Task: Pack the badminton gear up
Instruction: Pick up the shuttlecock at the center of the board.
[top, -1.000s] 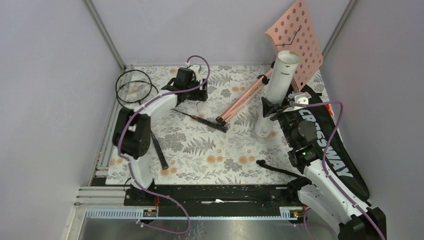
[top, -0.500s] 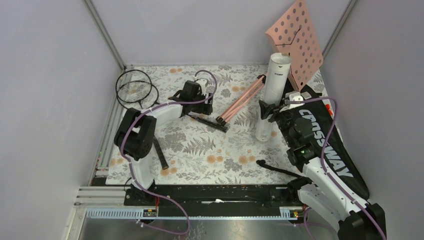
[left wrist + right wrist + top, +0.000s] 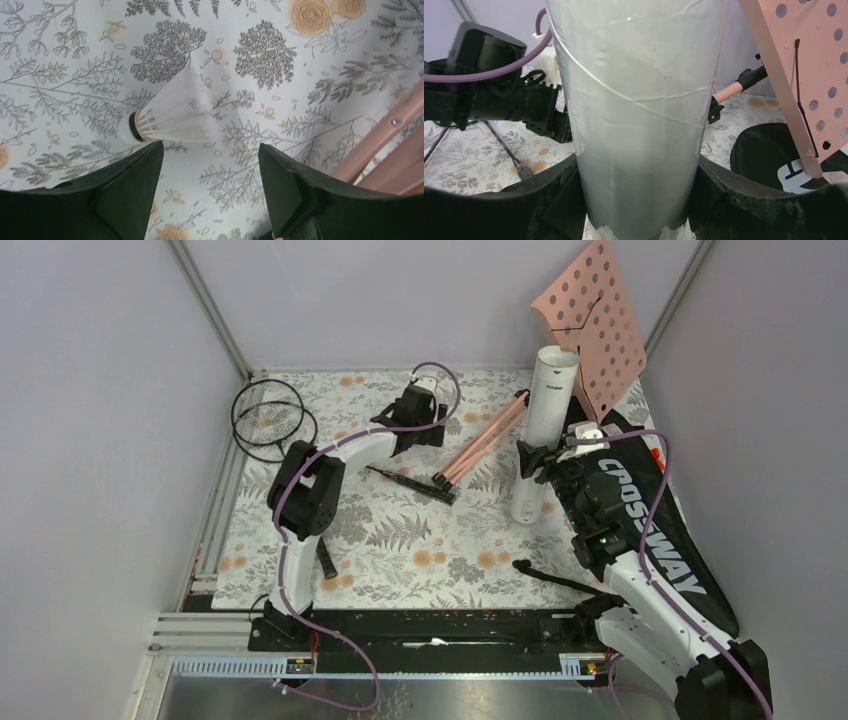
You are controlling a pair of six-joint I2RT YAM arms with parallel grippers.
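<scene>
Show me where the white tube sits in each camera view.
Top external: white tube stands right of centre, in the right gripper.
Left wrist: not in it.
Right wrist: the tube fills the centre, between the jaws.
Shared landmark: pink music stand, only its legs in left wrist.

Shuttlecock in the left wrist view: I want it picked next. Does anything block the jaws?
Nothing visible does. The shuttlecock lies on bare cloth just ahead of the open left gripper; the pink stand leg sits off to one side.
</scene>
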